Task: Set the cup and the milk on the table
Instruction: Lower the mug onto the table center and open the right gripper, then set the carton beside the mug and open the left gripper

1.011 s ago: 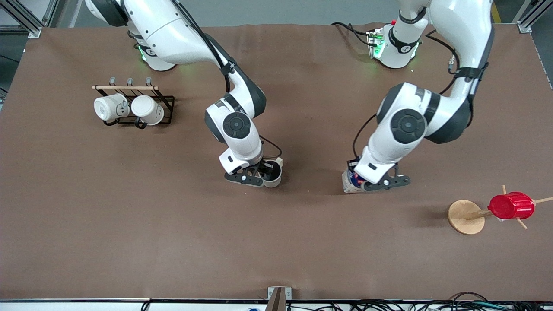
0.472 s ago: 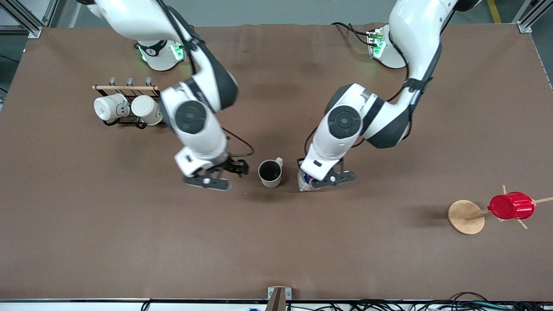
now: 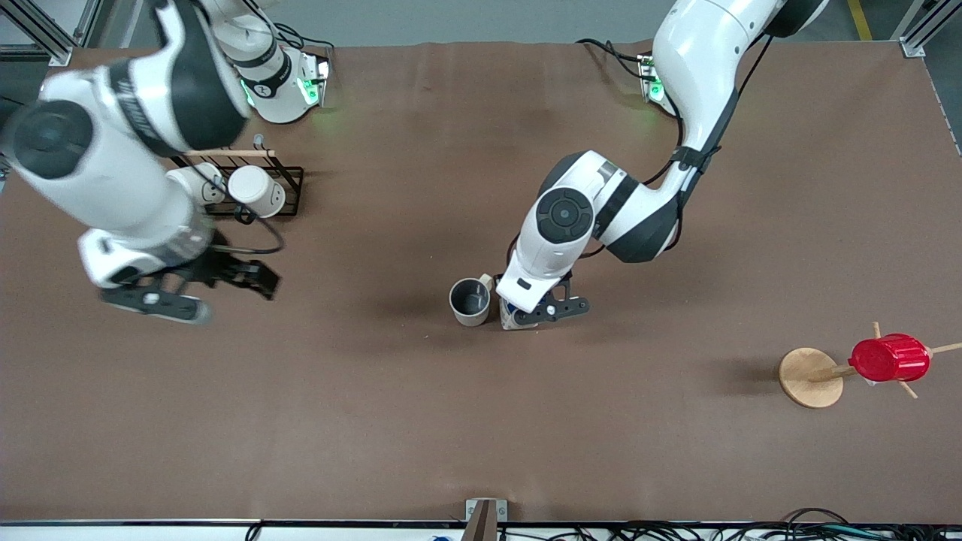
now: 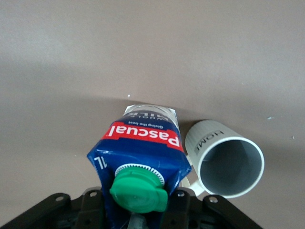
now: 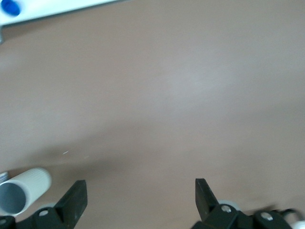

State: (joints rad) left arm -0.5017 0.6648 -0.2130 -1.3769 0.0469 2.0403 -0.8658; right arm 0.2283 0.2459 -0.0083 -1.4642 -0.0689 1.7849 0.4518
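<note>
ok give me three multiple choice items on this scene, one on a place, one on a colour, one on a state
1. Where does the cup stand?
A. on the black rack
B. on the table beside the milk
C. on the wooden stand

2. What colour is the milk's cap?
A. green
B. red
C. white

3. How is the right gripper?
A. shut on the cup
B. shut on the milk
C. open, holding nothing

Answers: 1 B, the front view shows the cup upright next to the carton; 2 A, the left wrist view shows a green cap; 3 C, its fingers stand wide apart over bare table.

One cream cup (image 3: 470, 301), one milk (image 4: 141, 153), two white mugs (image 3: 256, 190).
</note>
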